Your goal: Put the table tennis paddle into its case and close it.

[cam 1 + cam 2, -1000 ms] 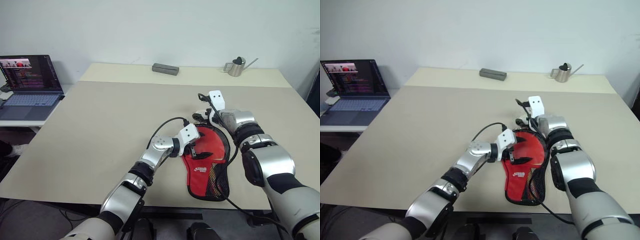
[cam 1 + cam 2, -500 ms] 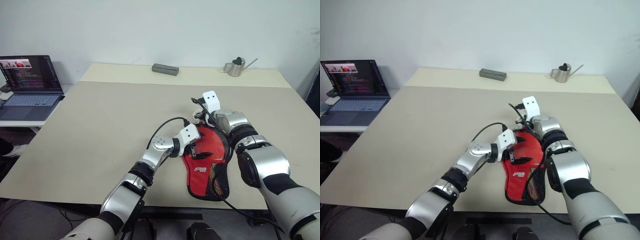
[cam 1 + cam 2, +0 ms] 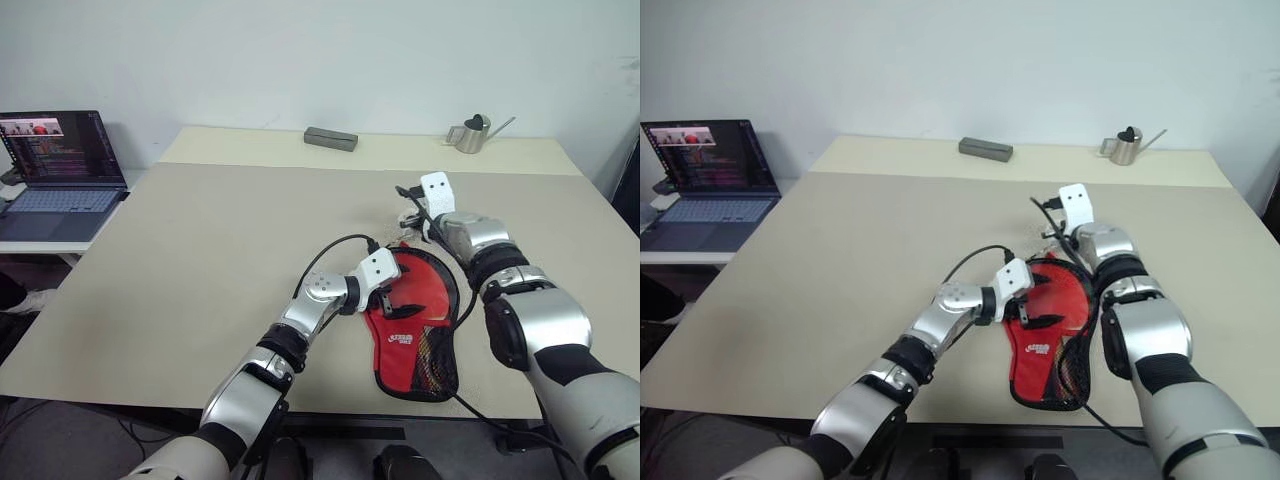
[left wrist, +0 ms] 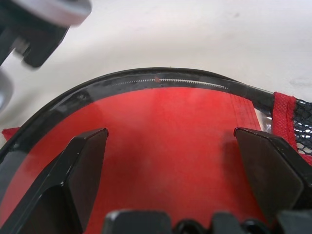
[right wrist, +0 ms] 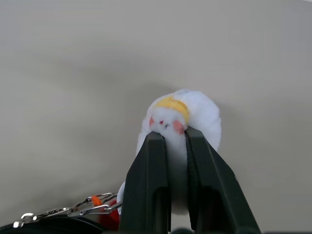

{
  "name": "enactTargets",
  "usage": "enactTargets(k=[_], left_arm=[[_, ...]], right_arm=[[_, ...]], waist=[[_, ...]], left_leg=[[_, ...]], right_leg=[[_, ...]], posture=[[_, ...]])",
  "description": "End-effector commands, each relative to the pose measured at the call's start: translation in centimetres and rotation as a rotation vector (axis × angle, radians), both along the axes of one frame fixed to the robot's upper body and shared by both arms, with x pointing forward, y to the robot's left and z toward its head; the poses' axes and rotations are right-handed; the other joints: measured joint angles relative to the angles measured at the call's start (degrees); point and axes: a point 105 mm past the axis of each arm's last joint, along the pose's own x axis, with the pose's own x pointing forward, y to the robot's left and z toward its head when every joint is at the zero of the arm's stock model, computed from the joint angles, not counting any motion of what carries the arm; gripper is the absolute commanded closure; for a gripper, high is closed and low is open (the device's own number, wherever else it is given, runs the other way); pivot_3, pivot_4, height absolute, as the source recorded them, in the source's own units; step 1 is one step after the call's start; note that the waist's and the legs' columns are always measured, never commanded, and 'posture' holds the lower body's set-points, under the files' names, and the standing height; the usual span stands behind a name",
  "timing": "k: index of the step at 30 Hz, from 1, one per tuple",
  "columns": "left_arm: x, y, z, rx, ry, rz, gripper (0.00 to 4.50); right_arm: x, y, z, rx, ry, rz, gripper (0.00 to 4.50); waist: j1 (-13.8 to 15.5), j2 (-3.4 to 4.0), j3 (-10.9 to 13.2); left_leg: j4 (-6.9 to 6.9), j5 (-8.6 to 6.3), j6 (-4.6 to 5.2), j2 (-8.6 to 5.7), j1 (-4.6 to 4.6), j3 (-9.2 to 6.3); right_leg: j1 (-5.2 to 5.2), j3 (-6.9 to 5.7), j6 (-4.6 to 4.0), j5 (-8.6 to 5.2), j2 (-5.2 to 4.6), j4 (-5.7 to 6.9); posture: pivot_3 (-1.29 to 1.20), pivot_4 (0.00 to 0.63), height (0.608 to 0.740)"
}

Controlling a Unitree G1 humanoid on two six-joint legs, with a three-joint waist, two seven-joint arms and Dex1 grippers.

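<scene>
Red-faced, the case (image 3: 412,325) lies flat near the front edge of the table (image 3: 200,250), and the left end effector (image 4: 170,161) hovers over its round part with fingers spread wide, holding nothing. Just beyond the case's far rim, the right end effector (image 5: 170,146) is clamped on the small white-yellow charm (image 5: 183,114).

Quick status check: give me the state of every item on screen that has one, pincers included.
case: flat on table, red side up
charm: pinched in right pincer
left pincer: open, over the case
right pincer: shut on the charm
laptop: lid open, screen on
watering can: upright at the far table edge
</scene>
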Motion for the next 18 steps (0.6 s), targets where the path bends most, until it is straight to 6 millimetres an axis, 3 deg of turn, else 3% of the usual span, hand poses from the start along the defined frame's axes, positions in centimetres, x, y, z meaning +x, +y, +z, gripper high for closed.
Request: enactTargets(k=[1,11,18], left_arm=[[-1.7,2.7,-6.5,0.174,0.179,0.040,0.00],[-1.8,2.8,-6.7,0.179,0.195,0.038,0.00],[-1.8,2.9,-6.8,0.188,0.195,0.041,0.00]], right_arm=[[0.2,-2.5,2.5,-0.014,-0.058,-0.035,4.45],[-1.5,-5.9,1.9,-0.049,-0.001,-0.028,4.45],[-4.3,-7.8,1.4,-0.106,0.052,0.012,4.45]], waist=[[0.0,0.00,0.0],[-0.2,0.10,-0.1],[-0.1,0.15,-0.2]], left_leg=[[0.00,0.00,0.00,0.00,0.00,0.00],[-0.06,0.00,0.00,0.00,0.02,-0.01],[-0.08,0.00,0.00,0.01,0.02,-0.01]], right_leg=[[0.00,0.02,0.00,0.00,0.00,0.00],[0.00,0.04,-0.02,-0.02,0.01,-0.01],[-0.01,0.03,-0.03,-0.03,0.01,-0.03]], posture=[[0.00,0.150,0.740],[0.00,0.150,0.740],[0.00,0.150,0.740]])
